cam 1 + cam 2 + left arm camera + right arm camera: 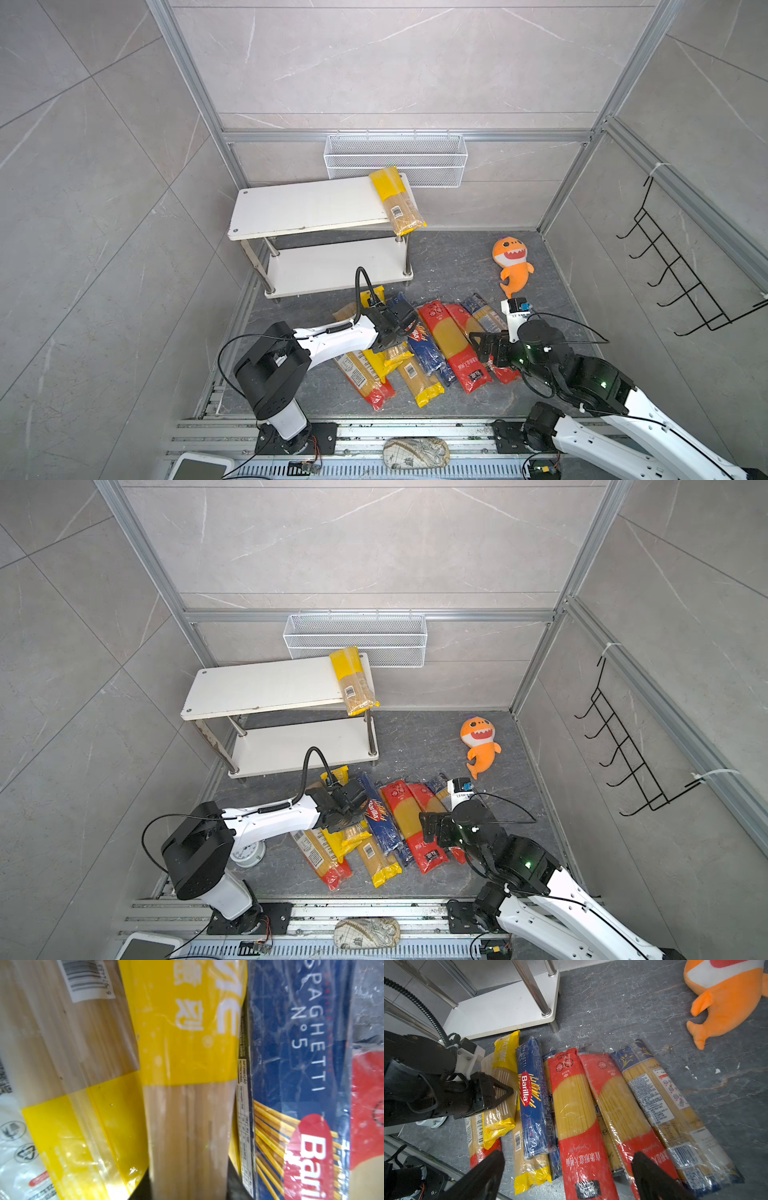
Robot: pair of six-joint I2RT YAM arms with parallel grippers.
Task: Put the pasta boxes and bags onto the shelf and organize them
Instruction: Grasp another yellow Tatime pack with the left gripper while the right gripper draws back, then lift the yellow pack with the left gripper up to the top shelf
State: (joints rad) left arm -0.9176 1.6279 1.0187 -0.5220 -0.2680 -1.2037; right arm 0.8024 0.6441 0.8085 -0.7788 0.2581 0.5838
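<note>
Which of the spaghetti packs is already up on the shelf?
Only the yellow-ended pack, lying across the right end of the top board of the shelf, overhanging its front edge; the rest lie on the floor.

The blue pack (532, 1095) is showing "Barilla", "SPAGHETTI N°5" and, down its side, "INFORMAÇÃO NUTRICIONAL". The yellow bag (506, 1051) at its nine o'clock is reading "TATIME" in white.

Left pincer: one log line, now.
left pincer shut on yellow-ended pack | right pincer open over red pack | barcode pack on shelf top
</note>
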